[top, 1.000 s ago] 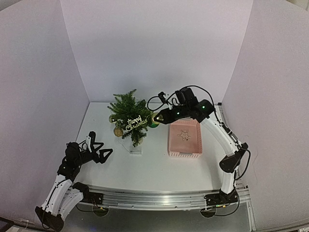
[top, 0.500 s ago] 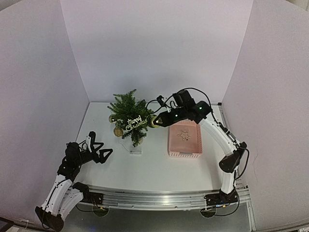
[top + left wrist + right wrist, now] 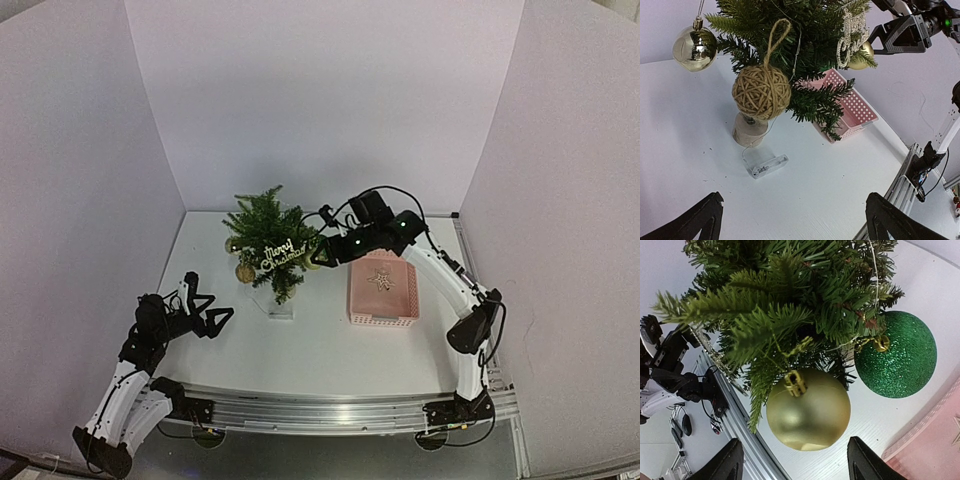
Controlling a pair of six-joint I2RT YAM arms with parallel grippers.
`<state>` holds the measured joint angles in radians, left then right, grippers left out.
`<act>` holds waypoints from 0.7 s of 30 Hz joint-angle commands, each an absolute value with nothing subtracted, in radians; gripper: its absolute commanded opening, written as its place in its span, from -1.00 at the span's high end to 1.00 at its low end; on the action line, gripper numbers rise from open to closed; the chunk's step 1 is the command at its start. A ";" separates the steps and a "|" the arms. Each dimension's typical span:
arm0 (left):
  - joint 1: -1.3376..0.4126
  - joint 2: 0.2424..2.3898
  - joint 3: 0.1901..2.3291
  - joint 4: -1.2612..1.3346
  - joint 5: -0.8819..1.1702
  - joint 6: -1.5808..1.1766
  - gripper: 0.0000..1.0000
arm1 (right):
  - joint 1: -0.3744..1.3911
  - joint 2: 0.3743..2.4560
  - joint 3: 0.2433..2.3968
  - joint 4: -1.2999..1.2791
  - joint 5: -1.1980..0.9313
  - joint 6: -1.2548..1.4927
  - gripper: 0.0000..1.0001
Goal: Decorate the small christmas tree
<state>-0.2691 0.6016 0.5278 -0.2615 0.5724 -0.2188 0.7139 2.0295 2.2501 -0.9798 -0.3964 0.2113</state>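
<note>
tree (image 3: 790, 295): matt, bristly dark-green plastic needles, right in front of your right pincer (image 3: 795, 452).
gold ball (image 3: 808, 410): smooth satin shell with a brassy metal cap, just ahead of that pincer.
green ball (image 3: 896, 354): rough glitter coat, ahead-right of that pincer.
twine ball (image 3: 761, 92): coarse wound string, straight ahead of your left pincer (image 3: 795, 205).
mirror ball (image 3: 695, 48): glossy gold; you can see reflections in it, ahead-left of that pincer.
trunk base (image 3: 749, 131): pale raw wood.
small box (image 3: 765, 164): clear glossy plastic, nearest your left pincer.
basket (image 3: 855, 107): pink perforated plastic, matt.
table (image 3: 690, 165): white, matt, faintly grained.
</note>
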 commanded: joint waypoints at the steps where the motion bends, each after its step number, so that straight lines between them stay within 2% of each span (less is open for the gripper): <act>1: -0.263 0.607 0.538 -0.244 0.576 -0.233 -0.99 | 0.718 2.019 2.298 -0.961 -0.413 0.215 -0.38; 8: -0.263 0.603 0.539 -0.249 0.574 -0.230 -0.99 | 0.716 1.961 2.312 -0.961 -0.374 0.243 -0.42; 14: -0.256 0.640 0.564 -0.262 0.560 -0.229 -0.99 | 0.627 1.835 2.197 -0.962 -0.154 0.344 -0.51; 19: -0.227 0.706 0.595 -0.274 0.547 -0.232 -0.99 | 0.517 1.777 1.960 -0.962 0.082 0.387 -0.35; 21: -0.207 0.737 0.612 -0.282 0.548 -0.235 -0.99 | 0.497 1.807 1.923 -0.962 0.108 0.376 -0.28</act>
<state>-0.2424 0.6899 0.5422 -0.2720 0.5638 -0.2189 0.5458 1.7779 2.0246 -0.9521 -0.0805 0.3476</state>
